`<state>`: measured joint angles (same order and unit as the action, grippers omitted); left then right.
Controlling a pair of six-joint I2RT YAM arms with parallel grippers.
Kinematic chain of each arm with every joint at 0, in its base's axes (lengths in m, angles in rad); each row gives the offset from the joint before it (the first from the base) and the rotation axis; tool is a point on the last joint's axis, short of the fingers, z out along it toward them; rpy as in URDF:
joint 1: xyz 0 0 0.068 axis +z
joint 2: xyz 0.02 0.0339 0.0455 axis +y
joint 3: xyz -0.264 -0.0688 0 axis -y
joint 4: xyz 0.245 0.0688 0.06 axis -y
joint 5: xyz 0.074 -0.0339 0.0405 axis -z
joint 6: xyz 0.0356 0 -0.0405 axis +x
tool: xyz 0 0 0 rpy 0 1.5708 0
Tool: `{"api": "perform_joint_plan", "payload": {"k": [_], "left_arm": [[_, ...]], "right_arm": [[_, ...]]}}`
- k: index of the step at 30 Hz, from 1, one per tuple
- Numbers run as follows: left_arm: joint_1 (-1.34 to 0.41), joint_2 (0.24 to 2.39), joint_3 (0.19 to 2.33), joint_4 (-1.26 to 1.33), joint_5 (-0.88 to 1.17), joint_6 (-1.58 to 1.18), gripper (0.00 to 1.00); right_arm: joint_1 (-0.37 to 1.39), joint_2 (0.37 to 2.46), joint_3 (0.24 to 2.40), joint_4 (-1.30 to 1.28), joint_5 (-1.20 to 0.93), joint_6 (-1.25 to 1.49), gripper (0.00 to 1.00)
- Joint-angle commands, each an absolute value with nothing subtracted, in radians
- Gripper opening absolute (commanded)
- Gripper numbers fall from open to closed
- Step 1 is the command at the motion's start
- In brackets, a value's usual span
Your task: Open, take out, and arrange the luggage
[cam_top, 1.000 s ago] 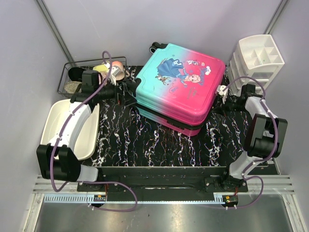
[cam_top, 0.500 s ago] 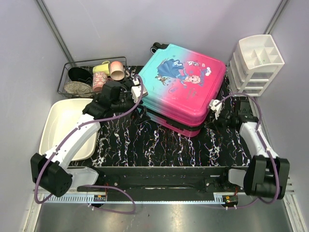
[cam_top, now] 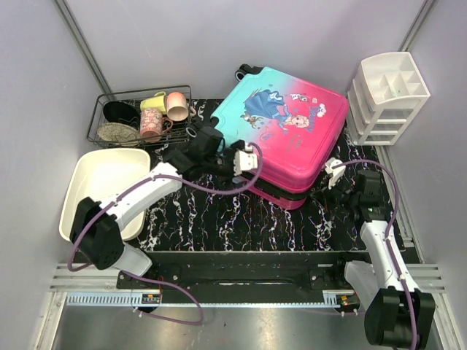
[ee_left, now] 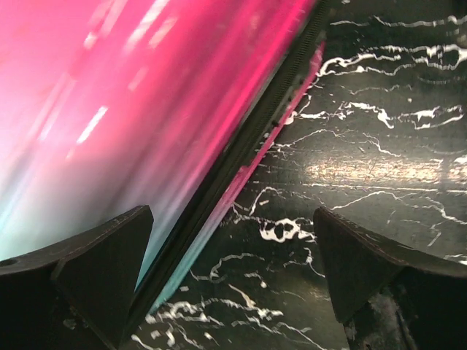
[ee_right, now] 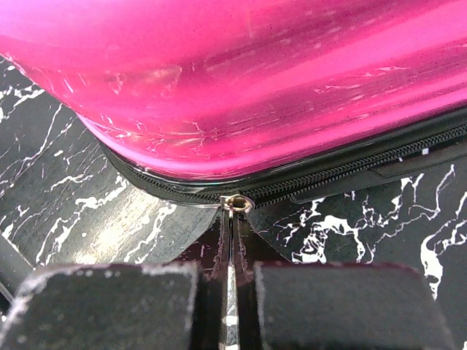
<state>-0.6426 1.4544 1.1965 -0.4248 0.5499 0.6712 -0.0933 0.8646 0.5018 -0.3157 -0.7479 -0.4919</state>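
The luggage (cam_top: 281, 127), a teal-to-pink hard-shell suitcase with a princess print, lies flat and closed on the black marbled mat (cam_top: 219, 211). My left gripper (cam_top: 244, 162) is open at the suitcase's front-left edge. In the left wrist view its fingers (ee_left: 95, 277) stand wide apart, with the suitcase shell (ee_left: 109, 109) and black zipper line (ee_left: 241, 146) at upper left. My right gripper (cam_top: 333, 175) is at the front-right corner. In the right wrist view (ee_right: 232, 240) it is shut on the metal zipper pull (ee_right: 236, 205) under the pink shell (ee_right: 255, 87).
A wire basket (cam_top: 98, 120) with cups and bowls stands at back left. A white rectangular tub (cam_top: 102, 186) sits left of the mat. A white drawer organizer (cam_top: 387, 95) stands at back right, close to the suitcase. Grey walls enclose the sides.
The left gripper has slid right along the suitcase's front edge. The right arm has drawn back toward the near side with the zipper pull. The suitcase has shifted slightly right.
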Motion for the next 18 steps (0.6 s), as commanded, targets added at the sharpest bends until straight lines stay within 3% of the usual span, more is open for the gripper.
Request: {"api": "perform_joint_plan", "payload": {"k": [1, 13, 18], "left_arm": [[-0.719, 1.525, 1.265, -0.158, 0.486, 0.983, 0.99], [-0.839, 1.462, 1.298, -0.109, 0.454, 1.040, 0.99], [-0.848, 1.595, 1.365, -0.003, 0.287, 0.963, 0.99]], "right_arm": [[-0.087, 0.802, 0.502, -0.207, -0.790, -0.342, 0.00], [-0.089, 0.845, 0.542, -0.201, -0.686, -0.198, 0.00], [-0.089, 0.746, 0.519, -0.175, -0.669, -0.114, 0.00]]}}
